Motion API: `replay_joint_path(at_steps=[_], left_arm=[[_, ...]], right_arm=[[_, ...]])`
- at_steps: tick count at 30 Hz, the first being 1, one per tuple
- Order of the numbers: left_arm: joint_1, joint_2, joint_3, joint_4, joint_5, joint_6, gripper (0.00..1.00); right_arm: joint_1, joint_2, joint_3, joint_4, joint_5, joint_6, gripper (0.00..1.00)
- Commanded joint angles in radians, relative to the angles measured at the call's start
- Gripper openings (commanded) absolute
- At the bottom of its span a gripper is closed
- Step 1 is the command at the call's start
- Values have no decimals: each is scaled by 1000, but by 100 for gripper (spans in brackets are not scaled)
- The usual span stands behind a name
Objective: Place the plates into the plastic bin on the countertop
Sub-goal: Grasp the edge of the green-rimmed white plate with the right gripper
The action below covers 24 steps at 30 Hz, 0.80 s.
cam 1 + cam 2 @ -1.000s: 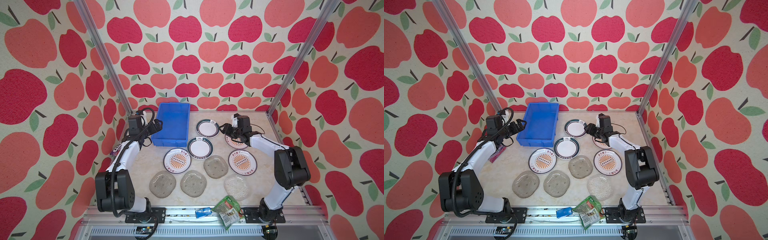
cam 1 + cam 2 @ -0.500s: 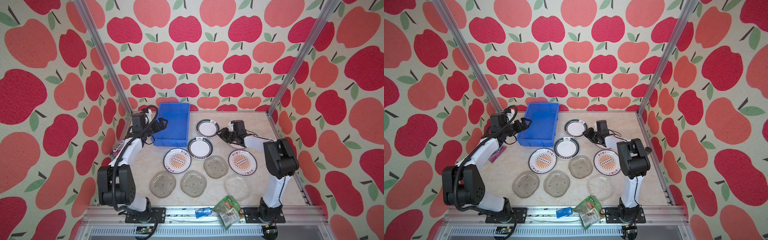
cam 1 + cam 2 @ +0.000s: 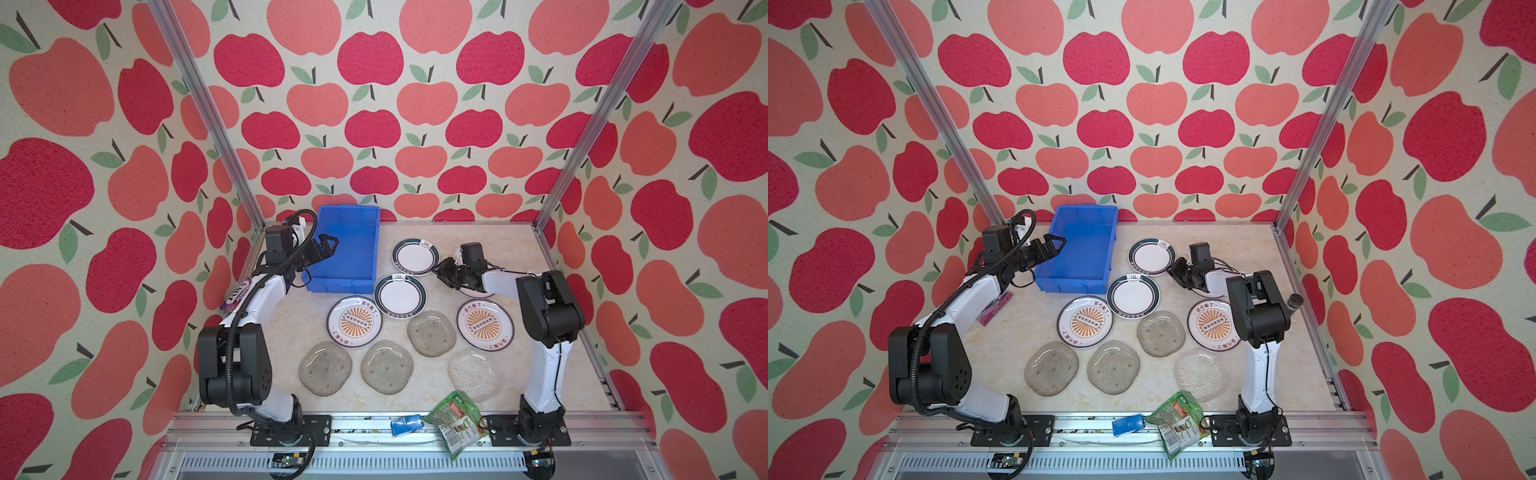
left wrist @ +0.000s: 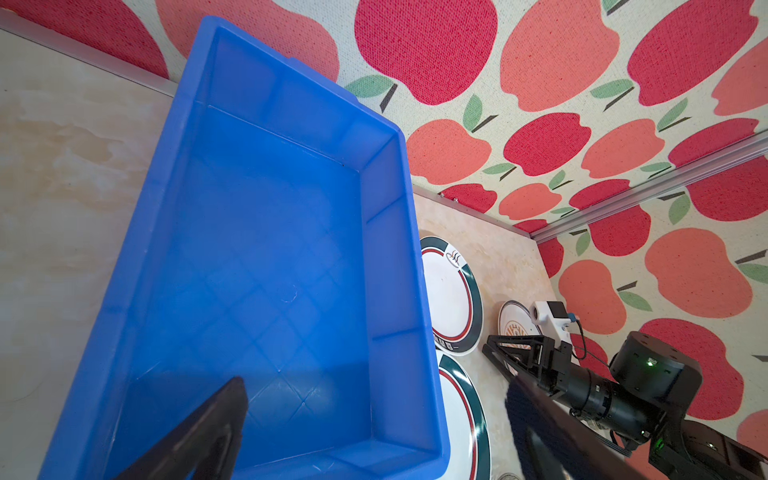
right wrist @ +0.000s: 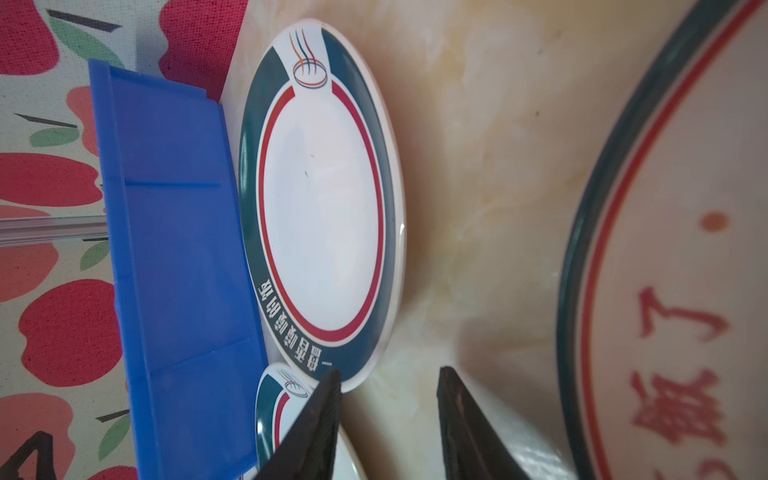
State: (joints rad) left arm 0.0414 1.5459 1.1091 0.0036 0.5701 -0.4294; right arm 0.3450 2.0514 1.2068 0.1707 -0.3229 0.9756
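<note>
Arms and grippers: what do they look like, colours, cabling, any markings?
The left arm and right arm have white link shells and black joint housings. The left gripper and right gripper are black, built as open triangular frames. A black corrugated hose runs along the left arm; a green light glows on a right-arm joint.

One red-lettered plate [image 5: 685,270] is cut off by the right wrist view's edge (its lettering blurred).

Empty blue bin [image 3: 345,249] and loose plates on a beige countertop [image 3: 511,257].
The bin sits back left. Lying flat beside and before it: two dark-rimmed plates [image 3: 415,257], sunburst plates [image 3: 354,321], and four glass plates [image 3: 387,367] nearest the front.
</note>
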Motion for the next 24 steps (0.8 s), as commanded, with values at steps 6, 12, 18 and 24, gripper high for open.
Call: replay_joint_path(at_steps=[6, 12, 18, 24], left_arm=[[11, 8, -8, 33, 23, -11, 99], [23, 16, -15, 49, 31, -21, 99], [32, 22, -24, 68, 40, -32, 99], [37, 20, -36, 82, 44, -39, 99]], right_arm=[[6, 63, 92, -7, 21, 33, 36], [12, 88, 120, -30, 25, 44, 35], [24, 105, 136, -34, 36, 54, 33], [29, 126, 141, -25, 42, 75, 30]])
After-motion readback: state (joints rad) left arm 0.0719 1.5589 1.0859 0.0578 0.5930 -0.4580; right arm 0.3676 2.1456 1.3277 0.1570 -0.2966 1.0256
